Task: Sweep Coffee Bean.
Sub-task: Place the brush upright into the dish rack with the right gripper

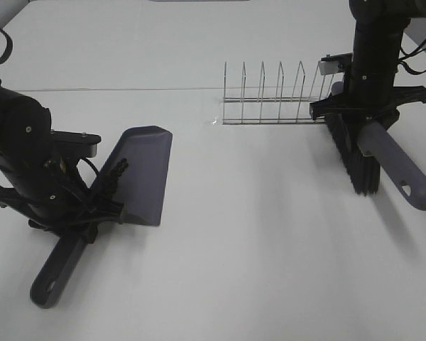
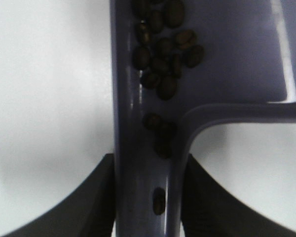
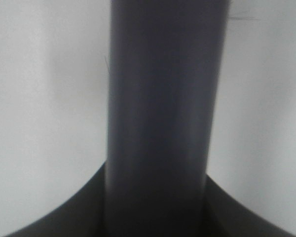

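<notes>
High cam looks down from above over the whole tabletop (image 1: 234, 270). L wrist cam sits v. close over the dustpan (image 2: 227, 59), facing along its handle. R wrist cam, closer still, is filled by the brush (image 3: 158, 118) handle. High cam shares both tools.

No text, label, brand, number or sign can be read anywhere.

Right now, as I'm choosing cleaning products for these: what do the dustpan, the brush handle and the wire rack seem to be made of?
The dustpan is likely moulded plastic, grey-purple and glossy, since light streaks show on it. The brush handle is probably similar grey plastic with a soft sheen. The wire rack looks like thin, silvery, bare metal wire.
</notes>
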Controlling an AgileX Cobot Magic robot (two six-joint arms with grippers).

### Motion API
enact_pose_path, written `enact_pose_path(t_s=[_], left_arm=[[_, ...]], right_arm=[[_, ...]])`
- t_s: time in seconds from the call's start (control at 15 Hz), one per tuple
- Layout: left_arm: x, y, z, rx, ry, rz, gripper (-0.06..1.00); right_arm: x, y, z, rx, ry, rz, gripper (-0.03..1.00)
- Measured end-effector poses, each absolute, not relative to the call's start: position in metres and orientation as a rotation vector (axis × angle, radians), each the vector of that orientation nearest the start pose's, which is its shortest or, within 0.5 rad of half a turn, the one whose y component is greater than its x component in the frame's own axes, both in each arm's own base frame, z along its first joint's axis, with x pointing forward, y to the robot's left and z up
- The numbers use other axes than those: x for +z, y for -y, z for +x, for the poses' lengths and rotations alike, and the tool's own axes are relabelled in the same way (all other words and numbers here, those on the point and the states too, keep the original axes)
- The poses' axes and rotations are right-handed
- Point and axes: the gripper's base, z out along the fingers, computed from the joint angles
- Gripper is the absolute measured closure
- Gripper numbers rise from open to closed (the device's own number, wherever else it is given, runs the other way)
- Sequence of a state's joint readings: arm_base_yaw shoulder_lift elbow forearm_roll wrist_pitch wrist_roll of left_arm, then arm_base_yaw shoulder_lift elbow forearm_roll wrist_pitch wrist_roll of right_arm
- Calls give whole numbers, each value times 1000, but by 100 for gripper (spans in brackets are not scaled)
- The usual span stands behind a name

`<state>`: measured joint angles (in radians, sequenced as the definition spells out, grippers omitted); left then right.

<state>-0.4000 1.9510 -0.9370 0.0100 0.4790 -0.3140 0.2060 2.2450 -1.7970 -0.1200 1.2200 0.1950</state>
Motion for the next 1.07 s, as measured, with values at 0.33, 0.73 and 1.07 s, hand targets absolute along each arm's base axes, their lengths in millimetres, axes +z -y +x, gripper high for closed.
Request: enact_pose_path(t_s=[0.33,0.73,1.07], left_arm=[[94,126,298,-79,-2981,141,58],[94,126,298,-79,-2981,141,58],[94,126,298,-79,-2981,141,58]], right_arm=[[155,-83,448,-174,-3117,-82,63],[164,-86,462,-160,-3063,-77,63],[158,-86,471,-183,-3046,-86,63]])
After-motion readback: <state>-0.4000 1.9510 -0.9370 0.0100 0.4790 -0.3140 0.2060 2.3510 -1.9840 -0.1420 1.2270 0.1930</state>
